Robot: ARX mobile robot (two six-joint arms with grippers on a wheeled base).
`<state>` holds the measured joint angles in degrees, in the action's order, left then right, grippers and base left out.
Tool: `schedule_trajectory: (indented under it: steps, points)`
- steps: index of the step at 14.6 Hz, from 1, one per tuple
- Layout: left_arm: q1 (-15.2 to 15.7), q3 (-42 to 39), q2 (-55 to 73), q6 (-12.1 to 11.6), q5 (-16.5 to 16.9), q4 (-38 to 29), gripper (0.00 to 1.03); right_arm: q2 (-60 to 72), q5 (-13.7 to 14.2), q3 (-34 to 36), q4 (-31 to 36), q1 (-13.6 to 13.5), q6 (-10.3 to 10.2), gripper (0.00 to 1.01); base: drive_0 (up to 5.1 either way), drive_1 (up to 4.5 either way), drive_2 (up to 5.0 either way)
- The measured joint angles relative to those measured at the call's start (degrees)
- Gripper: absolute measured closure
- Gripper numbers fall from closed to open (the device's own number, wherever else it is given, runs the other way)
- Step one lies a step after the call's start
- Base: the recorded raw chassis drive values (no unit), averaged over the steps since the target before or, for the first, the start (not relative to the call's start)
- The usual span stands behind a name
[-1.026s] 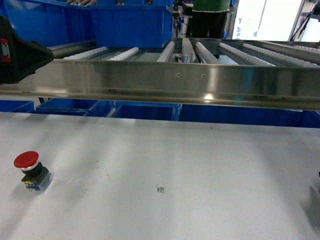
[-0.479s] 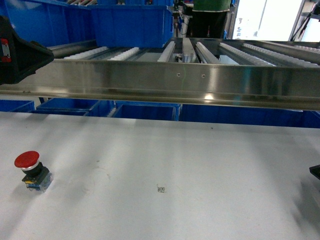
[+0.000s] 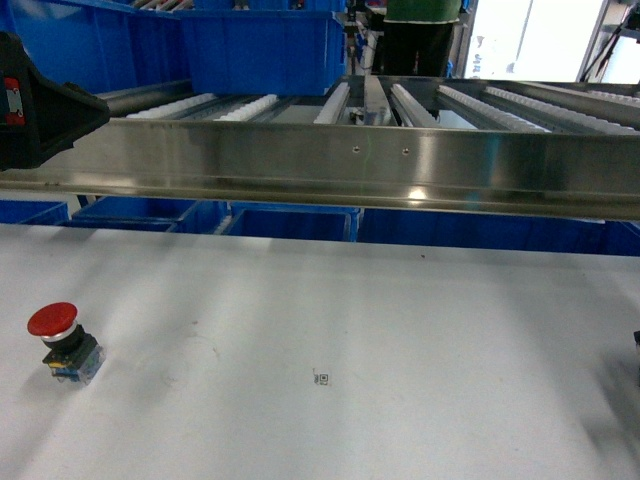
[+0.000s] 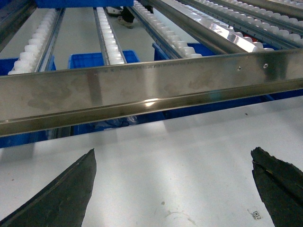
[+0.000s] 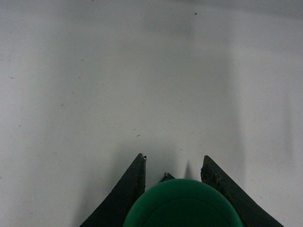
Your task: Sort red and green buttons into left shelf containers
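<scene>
A red button [image 3: 60, 340] with a grey-blue base stands upright on the white table at the far left of the head view. The right wrist view shows my right gripper [image 5: 173, 158] low over bare table, its fingers shut on a green button [image 5: 184, 205] whose round cap fills the gap. In the head view only a dark sliver of that arm [image 3: 636, 340] shows at the right edge. My left gripper [image 4: 173, 156] is open wide above the table with nothing between its fingers, facing the steel shelf rail [image 4: 142, 90]. Blue containers [image 3: 265, 50] stand on the roller shelf at upper left.
A long steel rail [image 3: 380, 165] fronts the roller shelf above the table's far edge. More blue crates [image 3: 290, 220] sit below it behind the table. A small printed marker [image 3: 321, 378] lies mid-table. A person [image 3: 420, 35] stands behind the shelf.
The dark part of the right arm at the head view's right edge came in slightly, then drew back almost out of view. The red button and the left arm stayed put.
</scene>
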<state>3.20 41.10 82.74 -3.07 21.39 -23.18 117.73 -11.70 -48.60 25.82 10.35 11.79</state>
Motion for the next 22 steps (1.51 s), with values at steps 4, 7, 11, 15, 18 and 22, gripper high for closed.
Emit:
schedule_trajectory:
  steps: [4, 7, 11, 15, 18, 22]
  points:
    - [0.0, 0.0, 0.0, 0.02, 0.0, 0.02, 0.05, -0.96, 1.16, 2.56, 3.63, -2.03, -0.7, 0.7, 0.0, 0.0, 0.0]
    - [0.0, 0.0, 0.0, 0.02, 0.0, 0.02, 0.05, -38.34, 1.9, 28.02, 14.62, -5.6, -0.17, 0.7, 0.0, 0.0, 0.0]
    - [0.0, 0.0, 0.0, 0.02, 0.0, 0.0, 0.05, -59.19, 1.9, 34.88, 6.69, -9.94, 0.11, 0.71, 0.0, 0.0, 0.0]
    - [0.0, 0.0, 0.0, 0.0, 0.0, 0.0, 0.05, -76.7, 6.99, 39.17, -4.37, -13.46, -1.9, 0.71, 0.0, 0.0, 0.0]
    - [0.0, 0.0, 0.0, 0.02, 0.0, 0.0, 0.05, -82.58, 9.2, 41.16, -7.69, -15.65, -2.19, 0.71, 0.0, 0.0, 0.0]
    - [-0.81, 0.0, 1.38, 0.0, -7.58, 1.07, 0.05, -82.23, 9.38, 41.16, -7.82, -15.58, -2.29, 0.71, 0.0, 0.0, 0.0]
